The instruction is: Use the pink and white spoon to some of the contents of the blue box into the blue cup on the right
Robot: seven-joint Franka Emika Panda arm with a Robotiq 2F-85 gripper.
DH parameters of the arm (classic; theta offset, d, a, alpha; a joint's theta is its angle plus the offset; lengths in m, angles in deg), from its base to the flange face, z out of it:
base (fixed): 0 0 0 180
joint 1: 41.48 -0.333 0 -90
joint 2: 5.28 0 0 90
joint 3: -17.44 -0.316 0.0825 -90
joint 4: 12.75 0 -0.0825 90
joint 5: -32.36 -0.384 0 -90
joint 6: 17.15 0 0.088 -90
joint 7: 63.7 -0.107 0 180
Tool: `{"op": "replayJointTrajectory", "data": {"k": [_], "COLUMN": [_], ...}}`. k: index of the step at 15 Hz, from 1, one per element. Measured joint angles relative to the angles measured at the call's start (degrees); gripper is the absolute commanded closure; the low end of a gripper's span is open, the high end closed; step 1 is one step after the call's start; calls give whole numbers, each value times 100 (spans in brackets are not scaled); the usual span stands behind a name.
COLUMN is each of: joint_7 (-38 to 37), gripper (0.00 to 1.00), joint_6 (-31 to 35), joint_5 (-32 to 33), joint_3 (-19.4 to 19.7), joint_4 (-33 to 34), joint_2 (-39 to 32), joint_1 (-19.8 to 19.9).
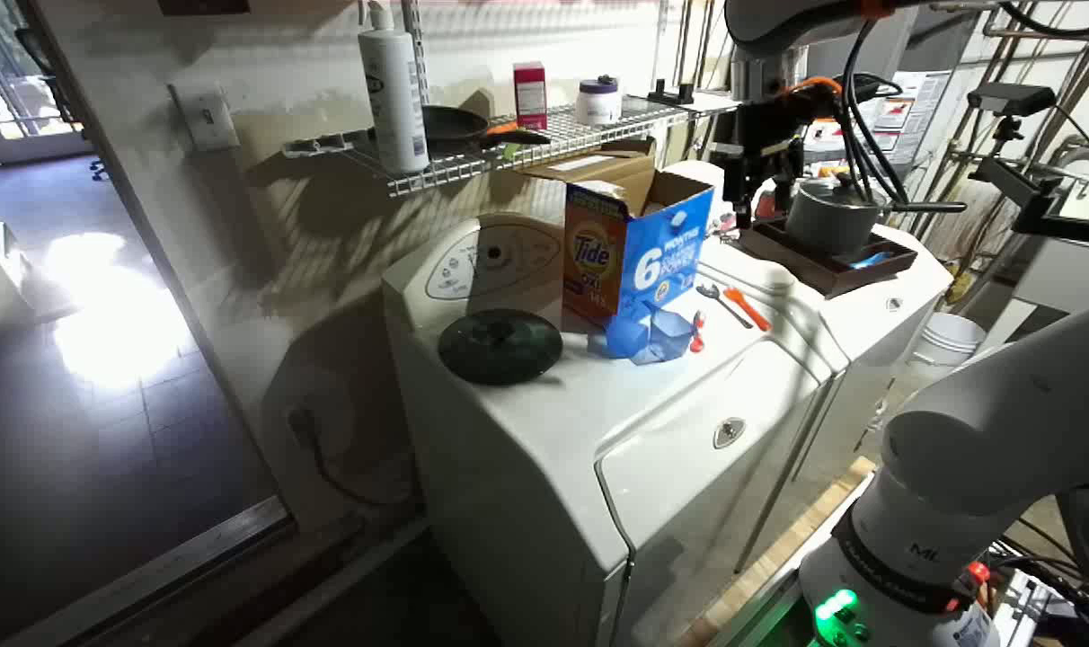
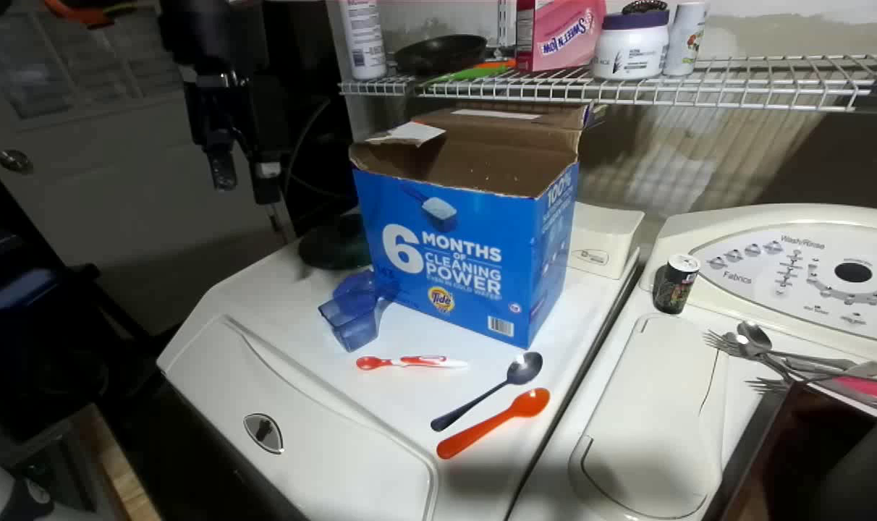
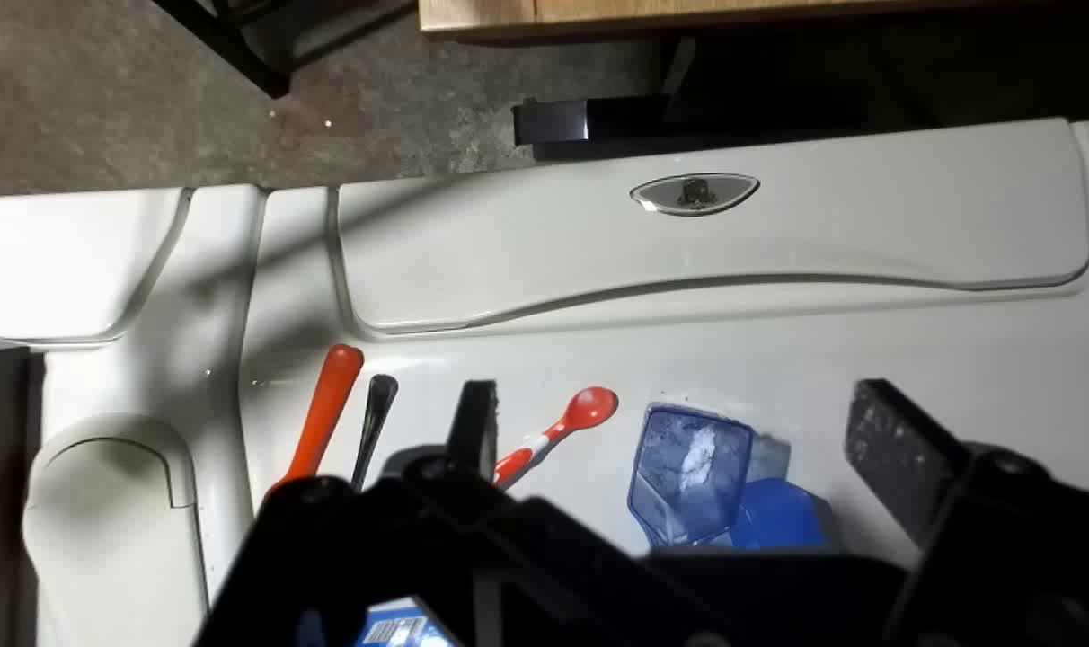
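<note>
Right up close, my gripper (image 3: pixel 675 404) hangs with jaws wide apart. Past it, I see the pink and white spoon (image 3: pixel 552 440) lying on the white machine (image 3: pixel 940 346), near the blue cup (image 3: pixel 693 476); the blue box (image 2: pixel 475 246) stands near both, open-topped.

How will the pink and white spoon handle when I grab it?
The pink and white spoon is probably light, being slim. Its glossy bowl suggests it may slip. Lying on the smooth white appliance top, it might skid if nudged.
</note>
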State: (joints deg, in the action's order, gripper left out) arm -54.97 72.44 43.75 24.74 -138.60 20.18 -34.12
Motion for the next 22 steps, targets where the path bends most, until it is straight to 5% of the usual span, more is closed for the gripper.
{"op": "replayJointTrajectory", "data": {"k": [9, 16, 22], "joint_7": [-134, -804, -1526], "gripper": [0, 0, 0], "joint_6": [181, 2490, 3290], "joint_5": [-4, -200, -873], "joint_3": [50, 265, 504], "joint_4": [-78, -1173, -2069], "joint_2": [6, 307, 322], "joint_1": [1, 122, 457]}}
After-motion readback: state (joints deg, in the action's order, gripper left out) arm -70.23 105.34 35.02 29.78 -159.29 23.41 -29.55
